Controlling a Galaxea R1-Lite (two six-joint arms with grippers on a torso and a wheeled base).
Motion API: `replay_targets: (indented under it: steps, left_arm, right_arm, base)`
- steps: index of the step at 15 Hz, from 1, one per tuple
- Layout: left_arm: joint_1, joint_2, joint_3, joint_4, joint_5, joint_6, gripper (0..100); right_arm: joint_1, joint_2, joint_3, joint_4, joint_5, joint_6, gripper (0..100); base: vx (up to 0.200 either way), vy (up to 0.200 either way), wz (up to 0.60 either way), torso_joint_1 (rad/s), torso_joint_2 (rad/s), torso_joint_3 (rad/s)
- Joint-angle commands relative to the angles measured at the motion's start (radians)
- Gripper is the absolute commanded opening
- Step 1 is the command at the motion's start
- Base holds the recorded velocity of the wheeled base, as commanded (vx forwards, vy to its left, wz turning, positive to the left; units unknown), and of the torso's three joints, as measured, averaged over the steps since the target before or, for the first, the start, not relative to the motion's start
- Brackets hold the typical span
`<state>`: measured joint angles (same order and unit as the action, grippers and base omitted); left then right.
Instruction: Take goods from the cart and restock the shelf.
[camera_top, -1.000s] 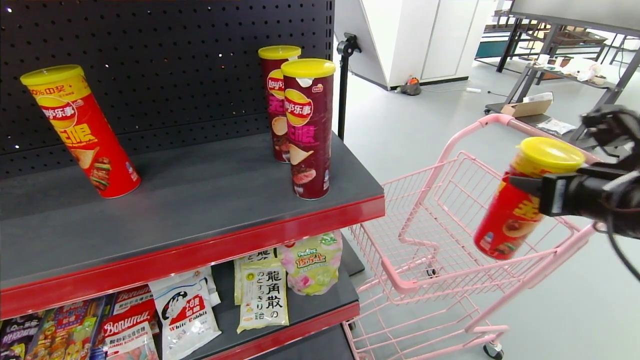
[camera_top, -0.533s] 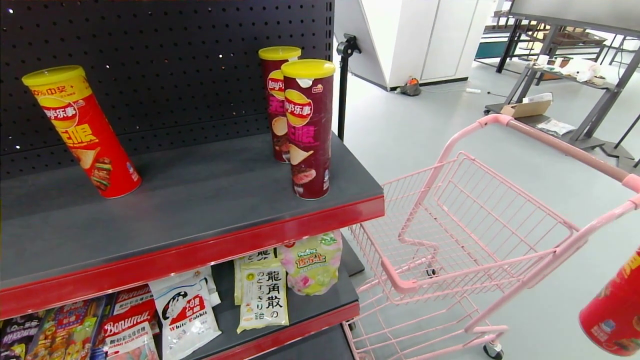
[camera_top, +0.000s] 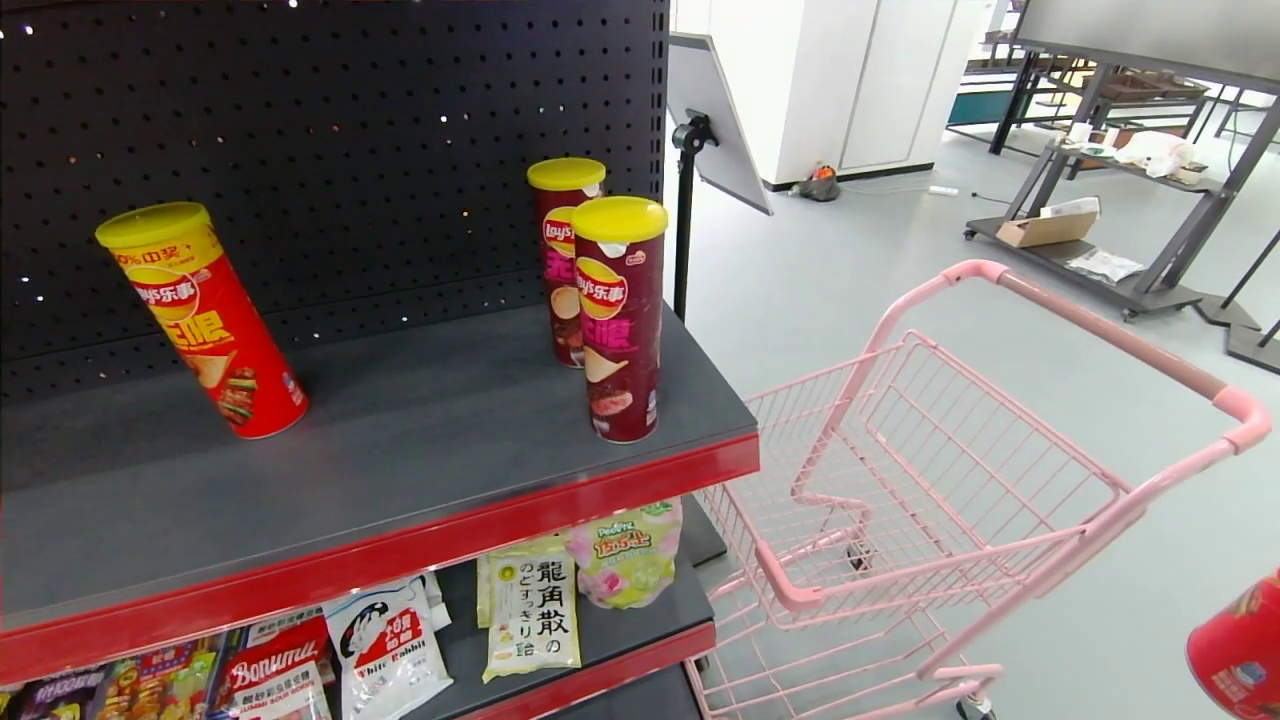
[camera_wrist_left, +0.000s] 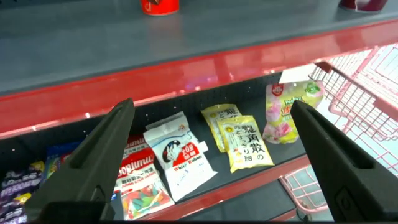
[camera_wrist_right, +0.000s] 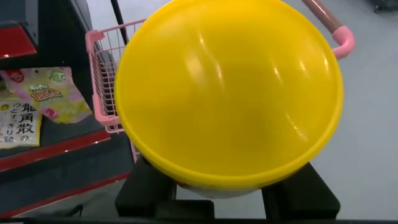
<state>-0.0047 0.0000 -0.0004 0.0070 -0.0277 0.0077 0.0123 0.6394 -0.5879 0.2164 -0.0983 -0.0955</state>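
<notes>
A red chip can with a yellow lid (camera_wrist_right: 227, 93) is held in my right gripper (camera_wrist_right: 217, 196), whose dark fingers (camera_wrist_right: 155, 193) clamp its body below the lid. The can's red bottom (camera_top: 1240, 655) shows low on the right, outside the pink cart (camera_top: 950, 480), whose basket holds nothing. On the grey top shelf (camera_top: 420, 440) stand a red can (camera_top: 200, 320) at the left and two maroon cans (camera_top: 618, 320) (camera_top: 562, 260) near the right end. My left gripper (camera_wrist_left: 211, 109) is open in front of the lower shelf, with nothing between its fingers.
The lower shelf (camera_wrist_left: 261, 177) holds several snack bags, among them a yellow one (camera_top: 530, 615) and a green-pink pouch (camera_top: 625, 555). A black pegboard (camera_top: 330, 150) backs the top shelf. A stand with a tilted board (camera_top: 690, 150) rises beside the shelf's right end. Open floor lies beyond the cart.
My right arm has carried the red can from above the cart to the right, past the cart's side. The head camera has shifted, so the shelf sits lower in view.
</notes>
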Motion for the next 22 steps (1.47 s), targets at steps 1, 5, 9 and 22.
replay_targets:
  steps: [1, 5, 9, 22]
  left_arm:
    - [0.0, 0.0, 0.0, 0.001, 0.0, 0.0, 100]
    - [0.0, 0.0, 0.0, 0.001, 0.0, -0.002, 100]
    - [0.0, 0.0, 0.0, 0.001, 0.0, -0.003, 100]
    - [0.0, 0.0, 0.0, -0.001, 0.0, -0.002, 100]
  right_arm:
    - [0.0, -0.003, 0.002, 0.0, 0.0, 0.0, 0]
    - [0.0, -0.001, 0.003, 0.0, 0.002, 0.002, 0]
    - [0.0, 0.0, 0.005, 0.0, 0.011, 0.002, 0]
    - [0.0, -0.063, 0.095, -0.011, 0.011, -0.043, 0]
  base:
    - [0.0, 0.0, 0.0, 0.173, -0.42, -0.251]
    - [0.0, 0.0, 0.0, 0.166, -0.39, -0.228]
    - [0.0, 0.0, 0.0, 0.168, -0.37, -0.209]
    - [0.0, 0.0, 0.0, 0.1, -0.23, -0.125]
